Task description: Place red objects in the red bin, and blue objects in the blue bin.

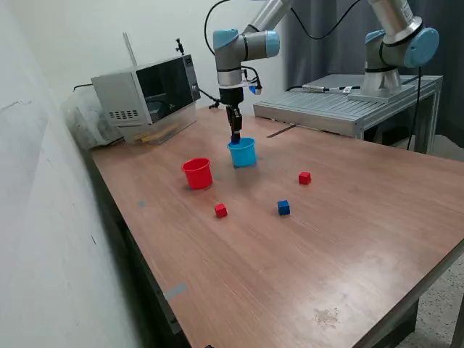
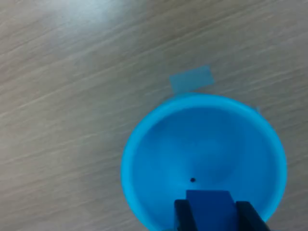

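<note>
Exterior cam sits off my arm, high and well back, angled down across the worktop (image 1: 348,239) from a near corner, taking in only the lower part of my arm. Wrist cam rides on me, looking straight down, very close, past my gripper (image 2: 210,211) into the blue bin (image 2: 144,159). Overlap between views: the blue bin (image 1: 243,154), my gripper (image 1: 235,136), and the worktop (image 2: 72,96) around them.

Hand (image 2: 210,214) clamping blue cube (image 2: 209,201) above light blue cup (image 2: 159,144).
</note>
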`<state>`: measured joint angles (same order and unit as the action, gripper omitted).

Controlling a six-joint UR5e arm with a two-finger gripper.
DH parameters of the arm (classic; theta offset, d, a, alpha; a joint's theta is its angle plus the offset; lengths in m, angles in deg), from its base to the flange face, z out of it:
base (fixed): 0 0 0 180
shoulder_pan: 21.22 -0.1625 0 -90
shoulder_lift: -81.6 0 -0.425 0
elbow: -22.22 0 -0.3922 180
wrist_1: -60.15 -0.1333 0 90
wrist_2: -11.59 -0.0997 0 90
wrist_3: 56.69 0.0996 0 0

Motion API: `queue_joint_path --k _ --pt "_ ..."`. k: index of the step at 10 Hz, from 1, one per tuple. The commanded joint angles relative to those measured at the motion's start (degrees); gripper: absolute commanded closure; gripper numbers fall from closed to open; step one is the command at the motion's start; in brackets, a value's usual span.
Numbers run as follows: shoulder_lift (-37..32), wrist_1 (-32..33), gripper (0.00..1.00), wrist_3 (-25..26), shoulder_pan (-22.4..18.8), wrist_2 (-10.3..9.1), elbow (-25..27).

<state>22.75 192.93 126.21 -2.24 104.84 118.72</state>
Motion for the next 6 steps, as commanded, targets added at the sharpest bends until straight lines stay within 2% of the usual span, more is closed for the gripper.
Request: queue_joint_path --k 1,4,6 --pt "0.0 -0.2 0.0 0.0 0.8 -0.08 0.2" --pt "-0.6 -0.4 0.0 -1.7 -0.7 0.01 0.8" --pt "-5.5 -0.4 0.0 -1.7 -4.2 -0.25 2.9"
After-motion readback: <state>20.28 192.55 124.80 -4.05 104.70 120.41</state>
